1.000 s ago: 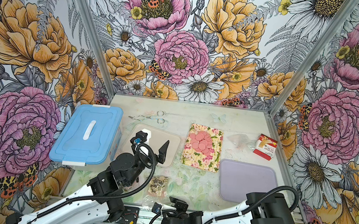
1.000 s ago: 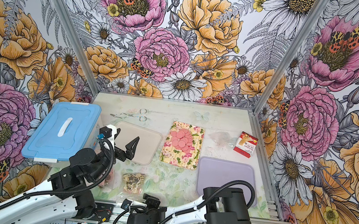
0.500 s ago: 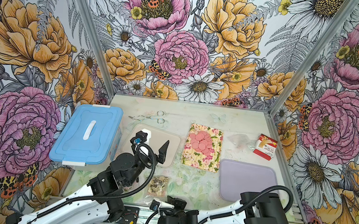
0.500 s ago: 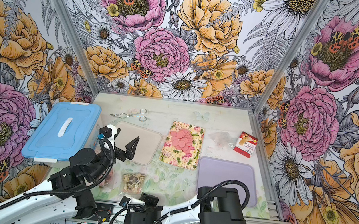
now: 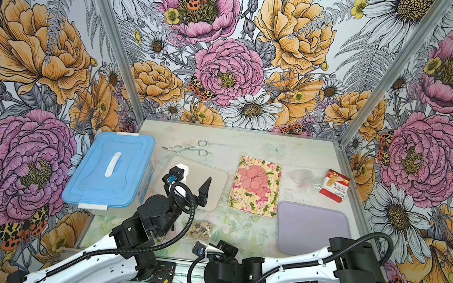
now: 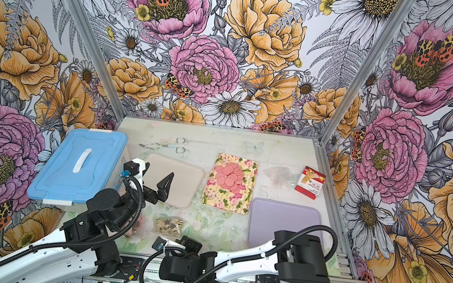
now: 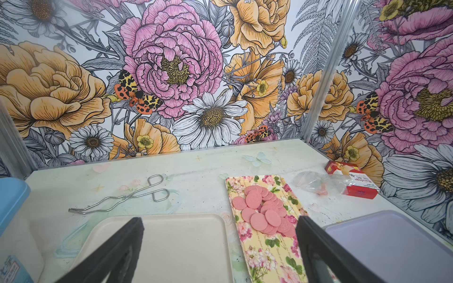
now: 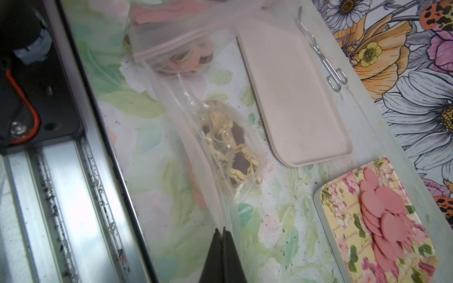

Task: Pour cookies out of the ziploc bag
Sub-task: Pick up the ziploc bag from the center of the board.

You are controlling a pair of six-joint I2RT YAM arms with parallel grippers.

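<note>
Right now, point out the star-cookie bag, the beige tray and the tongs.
star-cookie bag (image 8: pixel 228 137), right wrist view, on the cookie clump inside.
beige tray (image 6: pixel 189 173), a top view, bare middle.
tongs (image 7: pixel 137 194), left wrist view, where the arms cross.

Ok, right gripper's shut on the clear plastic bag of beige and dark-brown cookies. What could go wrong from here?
1. The right gripper pinches only thin film at its tips; the clear plastic bag may slip once the beige and dark-brown cookies hang from it.
2. A second zip bag of pink and brown rounds seems to touch it and might get dragged.
3. Its opening isn't visible, so cookies could miss the beige rectangular tray.
</note>
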